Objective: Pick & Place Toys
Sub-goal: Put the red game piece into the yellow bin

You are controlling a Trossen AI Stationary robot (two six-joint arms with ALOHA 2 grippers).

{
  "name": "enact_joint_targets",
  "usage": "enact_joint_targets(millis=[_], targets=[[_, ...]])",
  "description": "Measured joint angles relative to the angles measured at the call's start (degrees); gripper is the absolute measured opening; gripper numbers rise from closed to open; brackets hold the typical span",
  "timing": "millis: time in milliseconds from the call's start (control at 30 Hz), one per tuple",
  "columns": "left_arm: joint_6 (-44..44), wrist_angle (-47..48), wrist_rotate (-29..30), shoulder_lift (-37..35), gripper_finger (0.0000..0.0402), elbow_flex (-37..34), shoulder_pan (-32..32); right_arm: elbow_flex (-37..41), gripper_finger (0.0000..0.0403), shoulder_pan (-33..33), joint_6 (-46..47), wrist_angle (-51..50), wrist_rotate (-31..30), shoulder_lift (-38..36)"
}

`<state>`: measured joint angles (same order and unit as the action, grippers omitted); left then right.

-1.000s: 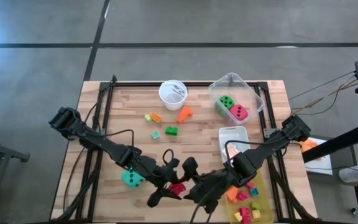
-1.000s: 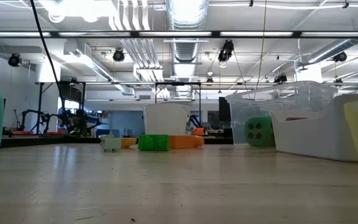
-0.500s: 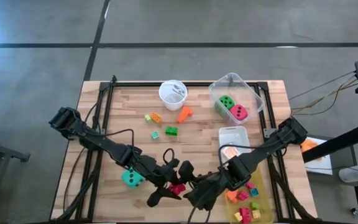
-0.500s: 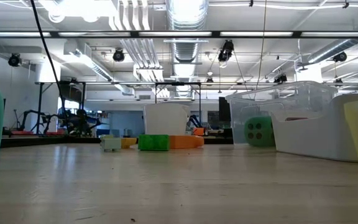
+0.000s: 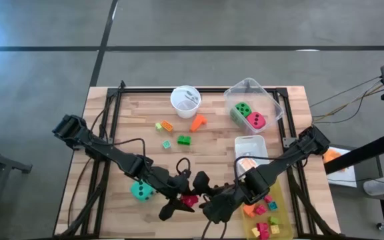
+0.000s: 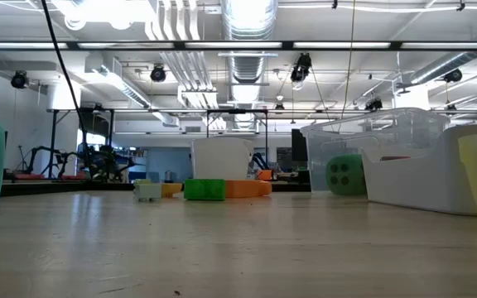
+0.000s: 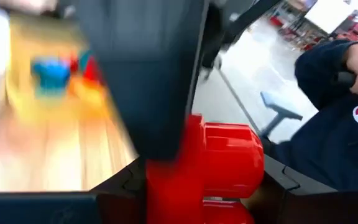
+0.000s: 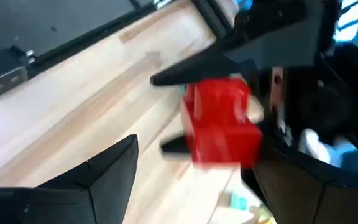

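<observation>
Legible writing: white script beginning "Ch" on the dark sleeve of a person (image 7: 334, 137) beyond the surface's near edge; the rest is cut off.

Left to right: the teal die (image 5: 141, 191) sits near the near-left part of the surface (image 5: 132, 133), beside the left arm. The left pincer (image 5: 187, 197), near the middle of the near edge, pinches a red block (image 5: 191, 201); the left wrist view shows the block (image 7: 225, 162) clamped between its dark fingers (image 7: 148, 74), studs toward the right of the view, long axis across the fingers. The right pincer (image 5: 209, 193) is just beside it, fingers spread either side of the same block (image 8: 219, 121), not touching it as far as can be told.

Mid-surface lie loose blocks: yellow-orange (image 5: 163, 125), green (image 5: 183, 140), orange (image 5: 197, 122). A white cup (image 5: 185, 101) stands near the far edge. A clear bin (image 5: 272, 100) at the far-right corner holds the green die (image 5: 241, 111) and red-pink die (image 5: 256, 121). A yellow bin (image 5: 282, 210) at the near-right corner holds mixed blocks.
</observation>
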<state>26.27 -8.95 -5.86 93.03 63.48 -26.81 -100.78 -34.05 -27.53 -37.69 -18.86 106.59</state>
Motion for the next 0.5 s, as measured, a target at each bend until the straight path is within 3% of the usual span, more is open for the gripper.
enact_joint_targets(millis=[200, 500], targets=[[11.08, 6.51, -0.47, -0.09, 0.0168, -0.07, 0.07, -3.32, 0.0294, -0.62, 3.76, -1.14, 0.68, 0.00], [12.72, 7.28, -1.85, -0.09, 0.0169, 0.74, 0.13, -2.00, 0.0294, -0.24, 4.52, 2.64, 0.48, 0.27]])
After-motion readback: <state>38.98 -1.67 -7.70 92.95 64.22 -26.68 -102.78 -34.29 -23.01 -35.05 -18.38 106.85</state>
